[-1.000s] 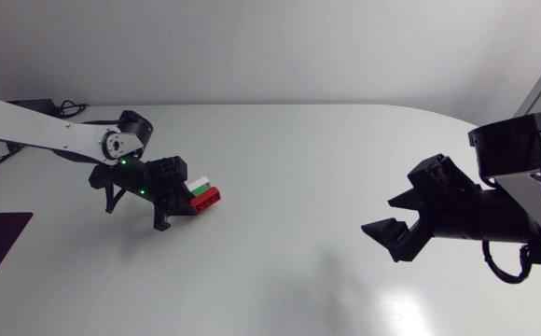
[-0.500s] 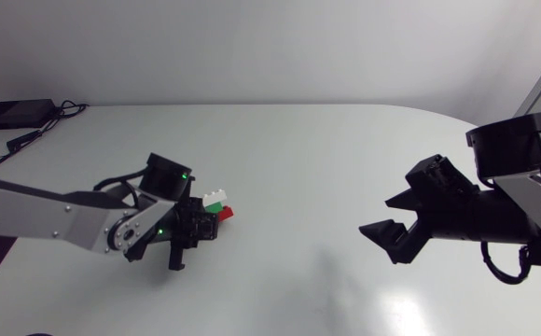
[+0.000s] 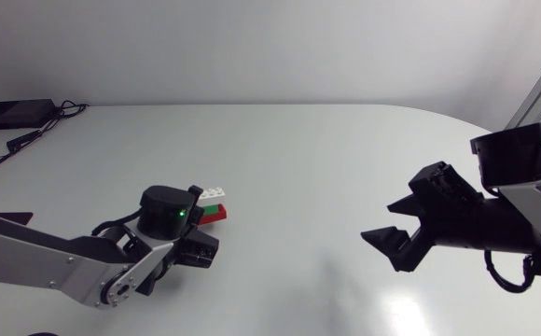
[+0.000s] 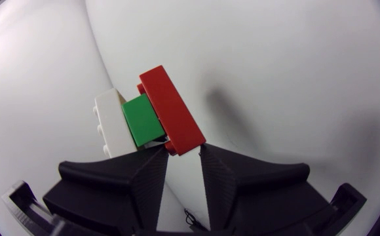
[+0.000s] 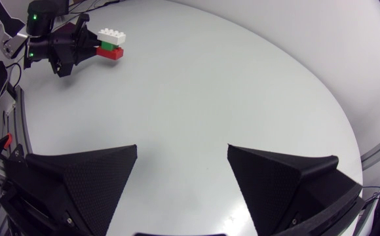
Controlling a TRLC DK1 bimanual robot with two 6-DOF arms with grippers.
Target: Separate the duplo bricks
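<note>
Right now, nearest my left wrist camera, the left end effector (image 4: 183,153) is narrowed onto one end of the duplo stack (image 4: 152,117). Its fingers pinch the tail of the red brick (image 4: 171,111), and most of the stack juts out ahead of them. I judge that grip deliberate, since taking only the end leaves the green brick (image 4: 143,120) and the white brick (image 4: 113,121) exposed for the other arm to grasp and pull away. The right wrist view shows the stack held level, red lowest, green in the middle and white on top. It sits over the left part of the table (image 3: 308,149), though I cannot tell whether it touches the surface. The left arm (image 3: 56,266) comes in low from the head view's left edge, its wrist folded so the stack points toward the middle. Farther across, well apart from the bricks, the right end effector (image 5: 182,154) hangs above the table with its fingers spread wide, holding nothing. The right arm (image 3: 522,159) is bent in from the right edge, aiming it toward the stack.
</note>
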